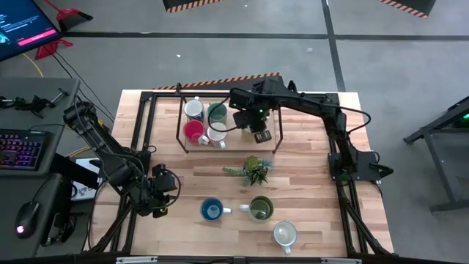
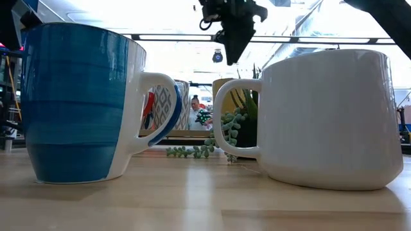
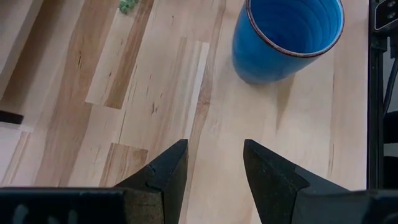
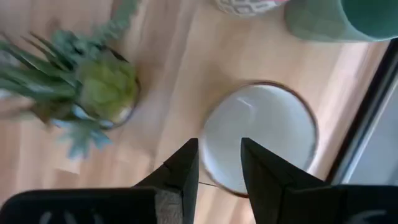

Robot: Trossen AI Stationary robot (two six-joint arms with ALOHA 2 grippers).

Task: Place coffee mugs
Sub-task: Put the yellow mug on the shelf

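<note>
My right gripper (image 1: 261, 132) hangs over the rack, fingers a little apart, just above a white mug (image 4: 260, 138); only my wrist view shows its round mouth facing up. My left gripper (image 3: 214, 168), fingers apart, waits near the upright blue mug (image 1: 212, 210) on the tabletop (image 1: 315, 191).

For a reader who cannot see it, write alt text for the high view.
Right end effector hovers at a black frame holding five mugs. A plant sits mid-table; blue mug, olive mug and white mug stand nearer. Left end effector waits beside the blue mug.
</note>
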